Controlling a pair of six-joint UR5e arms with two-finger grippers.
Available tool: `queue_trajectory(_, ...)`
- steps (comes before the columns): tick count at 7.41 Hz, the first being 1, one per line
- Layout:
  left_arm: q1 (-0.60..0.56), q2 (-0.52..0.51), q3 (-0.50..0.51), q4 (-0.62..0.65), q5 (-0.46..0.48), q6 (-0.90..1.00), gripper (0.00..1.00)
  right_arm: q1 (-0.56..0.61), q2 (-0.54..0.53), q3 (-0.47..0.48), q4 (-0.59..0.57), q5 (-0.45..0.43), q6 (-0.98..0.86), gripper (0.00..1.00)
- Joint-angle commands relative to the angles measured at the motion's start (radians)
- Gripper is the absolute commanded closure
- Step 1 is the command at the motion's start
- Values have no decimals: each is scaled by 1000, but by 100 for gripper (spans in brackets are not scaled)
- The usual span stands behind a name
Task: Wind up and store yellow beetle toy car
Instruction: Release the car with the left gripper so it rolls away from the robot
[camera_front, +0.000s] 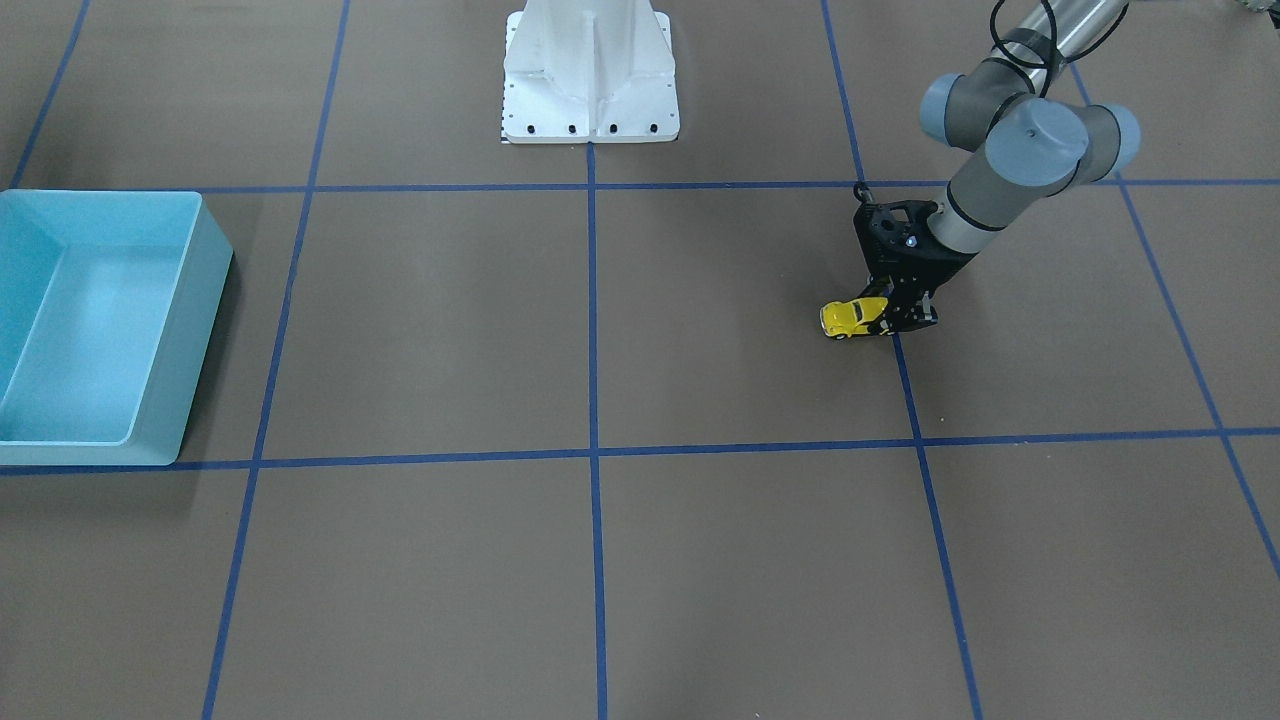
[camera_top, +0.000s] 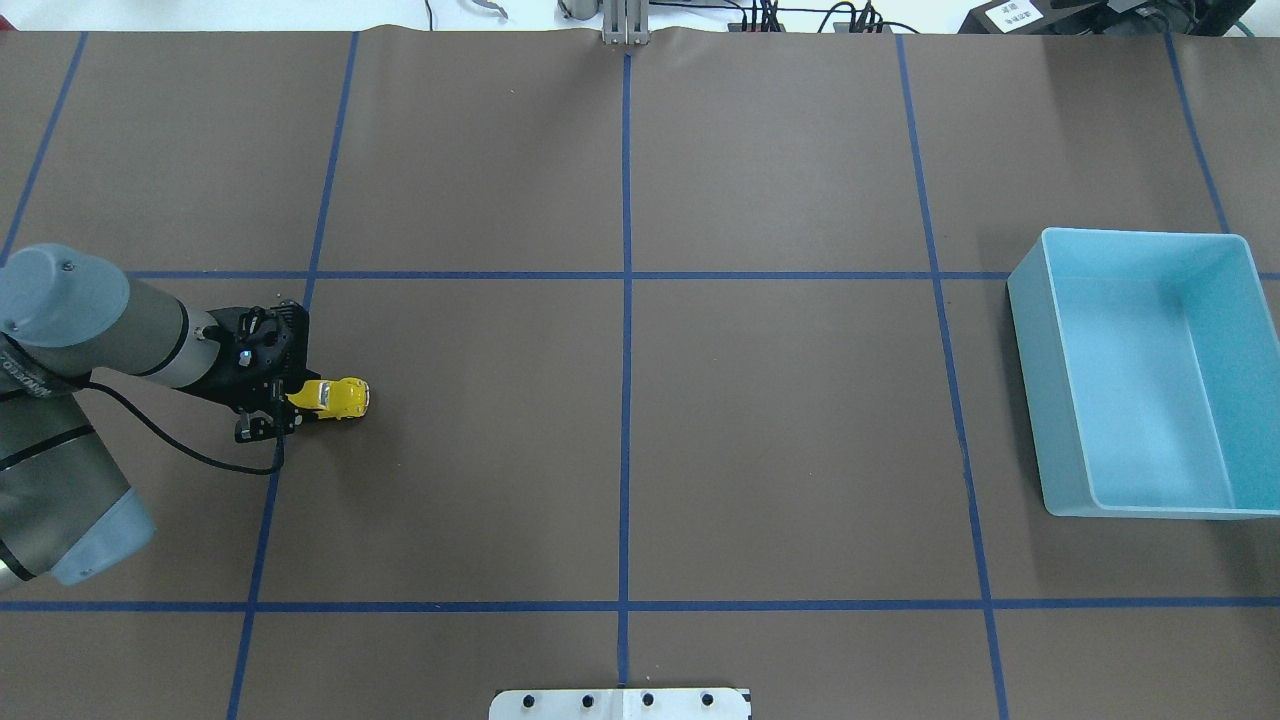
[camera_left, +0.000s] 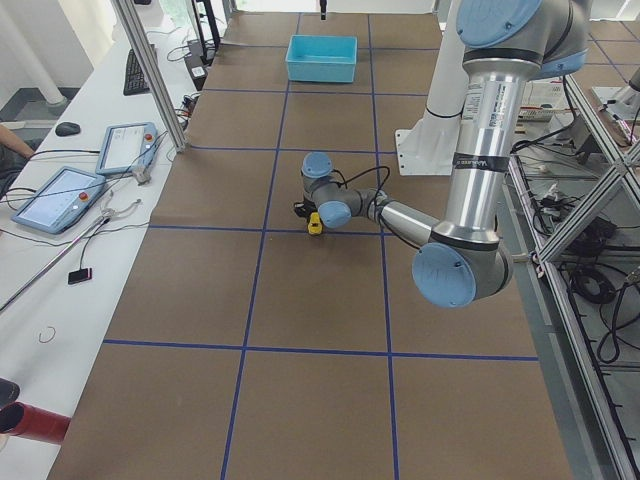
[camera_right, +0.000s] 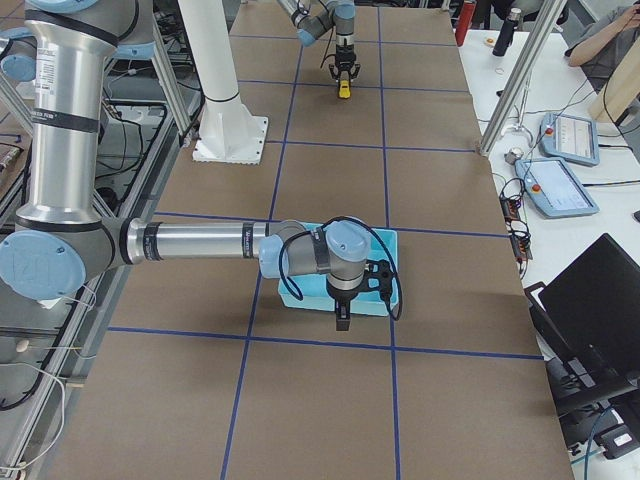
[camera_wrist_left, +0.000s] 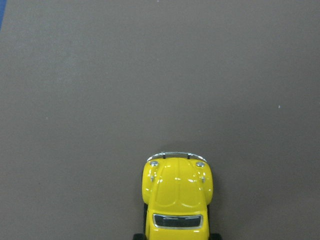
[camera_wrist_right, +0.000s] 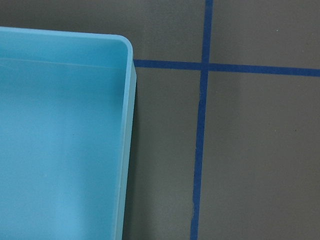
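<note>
Left gripper is down at table level on your robot's left side, and its jaws sit around the rear of the yellow beetle toy car. It looks clamped on the car, but the contact is too small to confirm. The car's wheels are on the paper, just beside a blue tape line, with the hood pointing away from the gripper. The blue bin is well apart, on the far right side. Right gripper hangs at the bin's edge; I can't tell you how its jaws stand.
</note>
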Motion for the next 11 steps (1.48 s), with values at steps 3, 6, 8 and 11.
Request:
queue_trajectory(3, -2, 2, 0, -2, 0, 0, 100, 0, 0, 2, 0, 0, 0, 0)
queue_trajectory(6, -3, 2, 0, -11, 2, 2, 0, 0, 0, 0, 0, 0, 0, 0)
queue_trajectory(8, -5, 2, -2, -15, 2, 6, 0, 0, 0, 2, 0, 0, 0, 0)
queue_trajectory(11, -29, 2, -20, -6, -2, 40, 0, 0, 0, 2, 0, 0, 0, 0)
